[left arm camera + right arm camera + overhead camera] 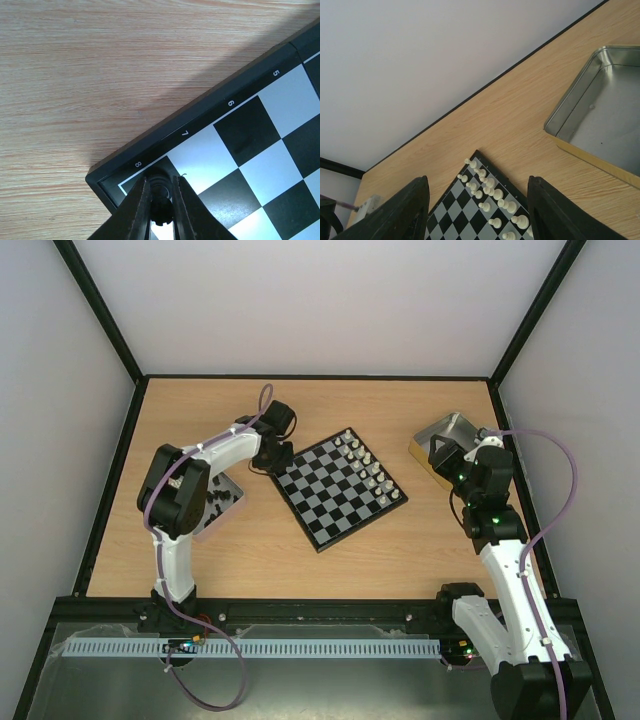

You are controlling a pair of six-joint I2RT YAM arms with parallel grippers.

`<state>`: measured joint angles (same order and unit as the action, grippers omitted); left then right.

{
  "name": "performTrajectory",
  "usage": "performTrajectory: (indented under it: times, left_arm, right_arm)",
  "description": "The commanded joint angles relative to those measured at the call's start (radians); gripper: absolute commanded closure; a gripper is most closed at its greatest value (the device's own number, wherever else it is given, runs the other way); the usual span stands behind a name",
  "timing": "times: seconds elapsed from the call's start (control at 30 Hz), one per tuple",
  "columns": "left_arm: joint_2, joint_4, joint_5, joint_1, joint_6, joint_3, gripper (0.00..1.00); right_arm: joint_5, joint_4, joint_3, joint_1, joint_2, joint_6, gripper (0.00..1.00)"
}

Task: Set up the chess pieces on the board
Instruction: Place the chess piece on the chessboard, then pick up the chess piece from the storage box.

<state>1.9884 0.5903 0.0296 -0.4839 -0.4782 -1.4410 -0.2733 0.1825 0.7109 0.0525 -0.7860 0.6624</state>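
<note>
The board (338, 487) lies turned diagonally in the middle of the table. Several silvery-white pieces (366, 464) stand in two rows along its right side; they also show in the right wrist view (492, 195). My left gripper (277, 456) is at the board's left corner. In the left wrist view it (161, 197) is shut on a black piece (162, 210) over the corner square by the "8" label. My right gripper (477, 210) is open and empty, held above the table to the right of the board.
A shallow metal tin (224, 502) with black pieces lies under my left arm. Another metal tin (605, 110), with nothing showing inside, sits at the right; it also shows in the top view (440, 445). Black frame rails edge the table.
</note>
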Motion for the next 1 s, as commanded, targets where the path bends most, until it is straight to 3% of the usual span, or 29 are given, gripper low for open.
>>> performTrajectory:
  times: [0.0, 0.2, 0.43, 0.57, 0.7, 0.93, 0.97]
  left_arm:
    - [0.005, 0.062, -0.042, -0.007, 0.015, 0.000, 0.87]
    - [0.004, 0.069, -0.030, -0.007, 0.020, 0.005, 0.81]
    - [-0.022, 0.070, -0.022, -0.007, 0.018, -0.029, 0.57]
    - [-0.065, 0.071, 0.007, -0.002, 0.013, -0.044, 0.52]
    - [-0.172, 0.025, 0.055, 0.010, -0.013, 0.021, 0.49]
    - [-0.454, -0.140, 0.159, 0.068, -0.106, 0.278, 0.48]
    - [-0.483, -0.150, 0.160, 0.085, -0.123, 0.313, 0.48]
  right_arm:
    - [0.016, -0.006, -0.011, -0.002, 0.008, 0.005, 0.46]
    - [0.013, -0.006, -0.014, -0.003, 0.007, 0.007, 0.44]
    - [0.009, -0.005, -0.017, -0.002, 0.006, 0.008, 0.42]
    - [0.000, 0.000, -0.017, -0.003, -0.001, 0.006, 0.39]
    - [-0.017, 0.003, -0.014, -0.002, -0.011, 0.005, 0.26]
    - [-0.015, -0.022, -0.024, -0.002, -0.021, 0.010, 0.00]
    - [-0.011, -0.024, -0.025, -0.002, -0.021, 0.014, 0.01]
